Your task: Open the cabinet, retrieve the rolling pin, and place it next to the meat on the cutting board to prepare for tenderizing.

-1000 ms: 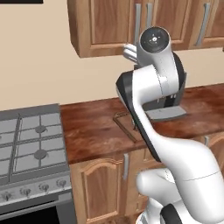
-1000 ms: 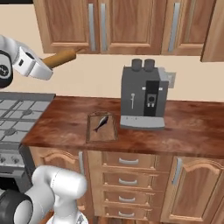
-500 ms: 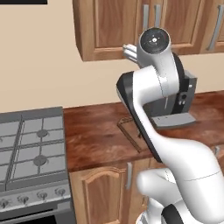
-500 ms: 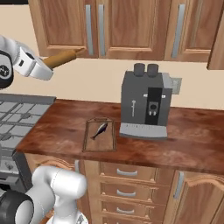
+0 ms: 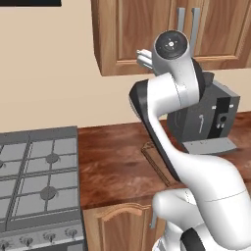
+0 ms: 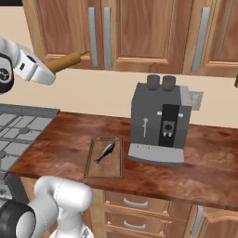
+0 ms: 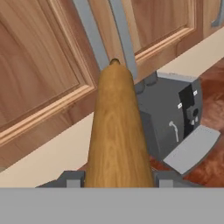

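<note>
Left base view: the arm [image 5: 171, 93] stands in front of the cabinet [image 5: 142, 34], whose doors read as shut. The cutting board [image 5: 156, 159] shows as one corner past the arm; the coffee machine [image 5: 208, 117] stands on the counter [image 5: 112, 157] to its right.
Hidden, left base view: the meat and most of the board are covered by the arm, and the jaws cannot be made out.
Right base view: the gripper [image 6: 46, 70] is clamped on the rolling pin [image 6: 65, 61], which is held high in front of the cabinet's lower edge, well above the counter. The meat [image 6: 106, 152], a small fish shape, lies on the board just left of the coffee machine.
Hand view: the rolling pin runs lengthwise away from the camera, and grey finger parts stand close on either side of its near end. Its far tip points at the handles [image 7: 94, 37].
Hidden, hand view: the contact of the pads on the pin is cut off at the bottom.
Risk 1: the pin is gripped near one end, so a fast swing could lever it loose.
Risk 2: a round pin may roll off the thin board or land on the meat.
Risk 3: the long end could strike the coffee machine during descent.
</note>
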You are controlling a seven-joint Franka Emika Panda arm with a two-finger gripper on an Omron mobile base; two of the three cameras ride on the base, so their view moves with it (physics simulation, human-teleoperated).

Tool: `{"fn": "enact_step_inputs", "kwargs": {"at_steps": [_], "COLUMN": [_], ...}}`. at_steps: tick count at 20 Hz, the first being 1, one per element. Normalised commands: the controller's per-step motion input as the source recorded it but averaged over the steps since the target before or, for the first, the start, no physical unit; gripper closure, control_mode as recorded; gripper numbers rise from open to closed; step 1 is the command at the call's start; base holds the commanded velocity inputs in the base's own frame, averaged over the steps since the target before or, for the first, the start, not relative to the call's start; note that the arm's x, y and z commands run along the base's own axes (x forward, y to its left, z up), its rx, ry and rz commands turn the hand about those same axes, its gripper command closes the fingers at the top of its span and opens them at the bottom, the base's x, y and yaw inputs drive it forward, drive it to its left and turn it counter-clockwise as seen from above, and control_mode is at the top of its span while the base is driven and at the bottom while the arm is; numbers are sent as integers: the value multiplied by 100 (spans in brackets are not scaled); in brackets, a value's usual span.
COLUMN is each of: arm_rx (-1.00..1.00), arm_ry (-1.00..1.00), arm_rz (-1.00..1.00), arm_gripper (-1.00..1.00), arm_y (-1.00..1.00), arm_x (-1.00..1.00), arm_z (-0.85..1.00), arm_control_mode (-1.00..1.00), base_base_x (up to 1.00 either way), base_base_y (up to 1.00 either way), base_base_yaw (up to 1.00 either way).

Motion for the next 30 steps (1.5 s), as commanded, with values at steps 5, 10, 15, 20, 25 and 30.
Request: {"fn": "enact_step_inputs", "kwargs": {"at_steps": [5, 10, 15, 20, 25, 30], "arm_rx": [0, 0, 0, 5, 12, 6], "arm_ry": [0, -4, 1, 6, 1, 0], "arm_rz": [0, -6, -24, -37, -16, -4], "arm_gripper": [100, 100, 100, 100, 100, 100], "arm_y": [0, 0, 5, -2, -35, -30], "arm_x": [0, -51, -37, -7, -5, 0], "arm_z": [0, -16, -31, -40, -54, -59], "arm_control_mode": [100, -100, -100, -100, -100, -100], "base_base_x": [0, -5, 0, 0, 0, 0], "base_base_y": [0, -1, 0, 0, 0, 0], "base_base_yaw": [0, 0, 0, 0, 0, 0]}}
